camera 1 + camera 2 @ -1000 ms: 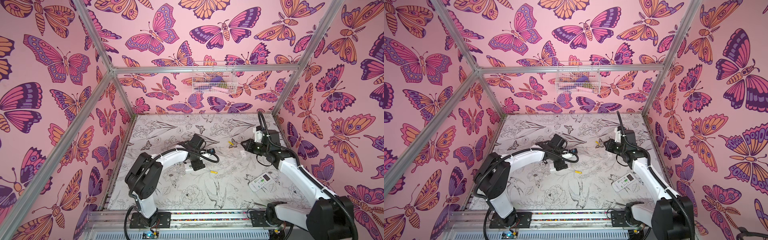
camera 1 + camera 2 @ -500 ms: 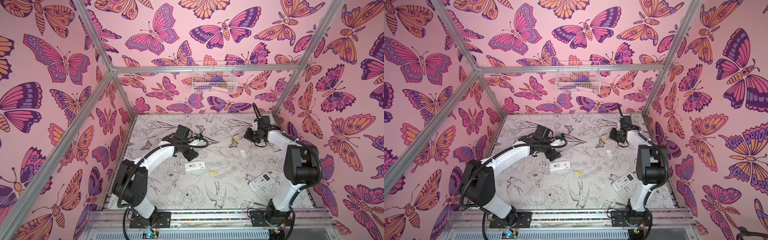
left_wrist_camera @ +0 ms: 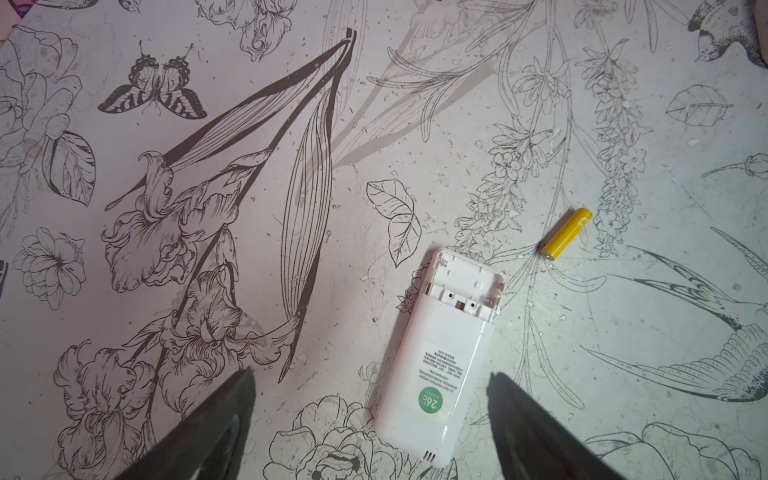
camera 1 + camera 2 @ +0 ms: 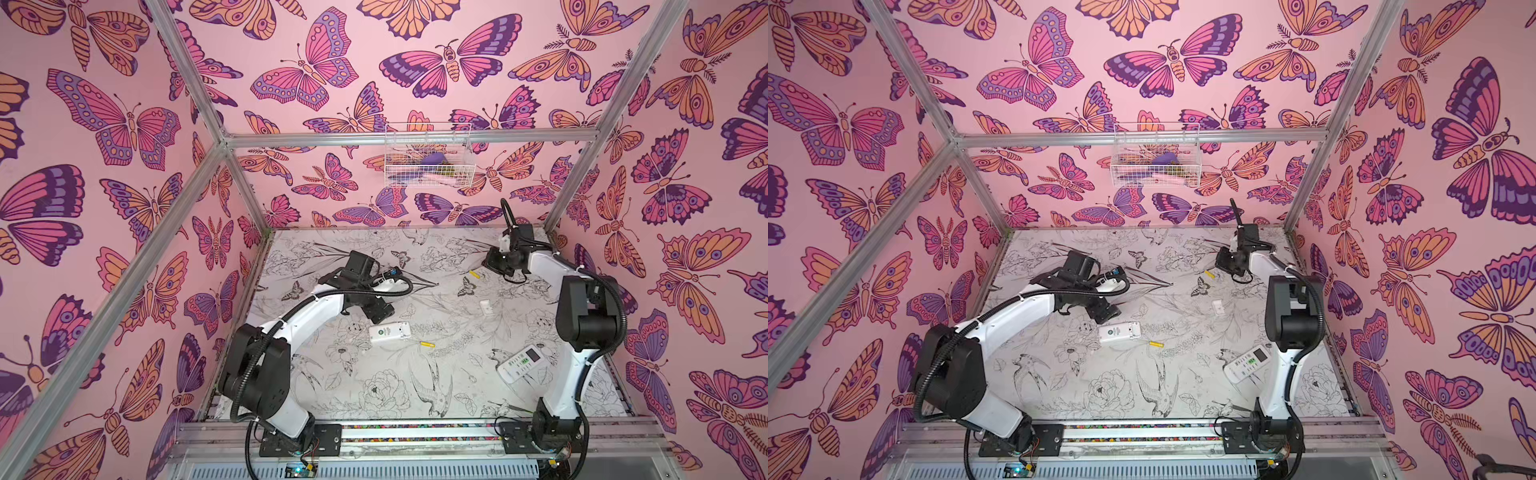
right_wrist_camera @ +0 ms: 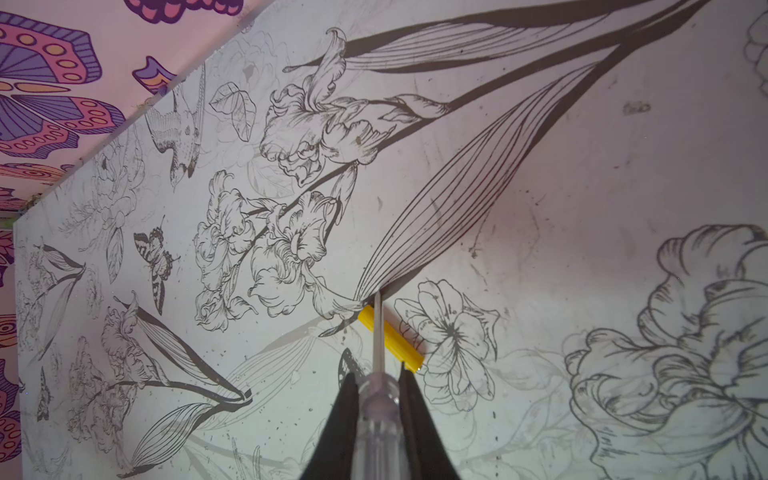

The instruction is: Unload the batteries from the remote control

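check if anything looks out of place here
The face-down white plastic remote has its battery bay open and seemingly empty. A small white rectangular cover lies apart; one slim yellow battery lies loose beside it, a second yellow battery farther off.

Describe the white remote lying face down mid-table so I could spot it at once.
Start at the flower-printed table and look near its centre, next to the left gripper. A white remote lies there back up, a yellow battery beside it. Unlike the other remote by the right arm, which shows screen and buttons, it shows a green round sticker and an open, empty battery bay.
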Available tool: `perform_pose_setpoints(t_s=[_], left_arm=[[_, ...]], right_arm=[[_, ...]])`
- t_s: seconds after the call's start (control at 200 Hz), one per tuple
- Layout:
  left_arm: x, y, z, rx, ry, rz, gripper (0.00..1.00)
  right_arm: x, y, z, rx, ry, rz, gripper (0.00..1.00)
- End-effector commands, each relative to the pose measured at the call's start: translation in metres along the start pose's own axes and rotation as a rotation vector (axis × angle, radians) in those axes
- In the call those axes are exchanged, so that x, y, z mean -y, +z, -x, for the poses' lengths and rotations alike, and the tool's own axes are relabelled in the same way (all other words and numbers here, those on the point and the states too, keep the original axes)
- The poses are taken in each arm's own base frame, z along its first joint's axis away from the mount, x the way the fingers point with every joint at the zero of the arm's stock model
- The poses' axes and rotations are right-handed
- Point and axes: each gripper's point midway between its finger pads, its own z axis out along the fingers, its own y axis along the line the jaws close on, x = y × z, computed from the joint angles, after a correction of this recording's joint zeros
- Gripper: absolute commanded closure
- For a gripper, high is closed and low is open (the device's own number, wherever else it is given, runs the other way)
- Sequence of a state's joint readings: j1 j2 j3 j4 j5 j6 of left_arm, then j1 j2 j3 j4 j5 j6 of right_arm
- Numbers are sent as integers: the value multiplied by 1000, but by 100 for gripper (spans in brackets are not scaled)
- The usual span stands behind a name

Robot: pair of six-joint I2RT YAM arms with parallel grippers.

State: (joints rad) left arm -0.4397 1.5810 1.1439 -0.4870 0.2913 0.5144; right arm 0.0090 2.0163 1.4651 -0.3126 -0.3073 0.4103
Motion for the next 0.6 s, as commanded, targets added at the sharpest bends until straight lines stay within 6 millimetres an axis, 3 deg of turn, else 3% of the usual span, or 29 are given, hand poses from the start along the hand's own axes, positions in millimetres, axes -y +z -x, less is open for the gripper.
perform_pose_setpoints(t_s=[0.0, 0.16, 0.596], left_arm=[[0, -5, -2, 18, -13, -1, 10], [-1, -7, -3, 23, -15, -1, 10], [-3, -10, -4, 35, -21, 4, 9]], right_arm=[[7, -1, -17, -52, -13, -33, 100], [10, -12, -21, -49, -25, -59, 100], [8, -19, -45, -92, 4, -18, 100]])
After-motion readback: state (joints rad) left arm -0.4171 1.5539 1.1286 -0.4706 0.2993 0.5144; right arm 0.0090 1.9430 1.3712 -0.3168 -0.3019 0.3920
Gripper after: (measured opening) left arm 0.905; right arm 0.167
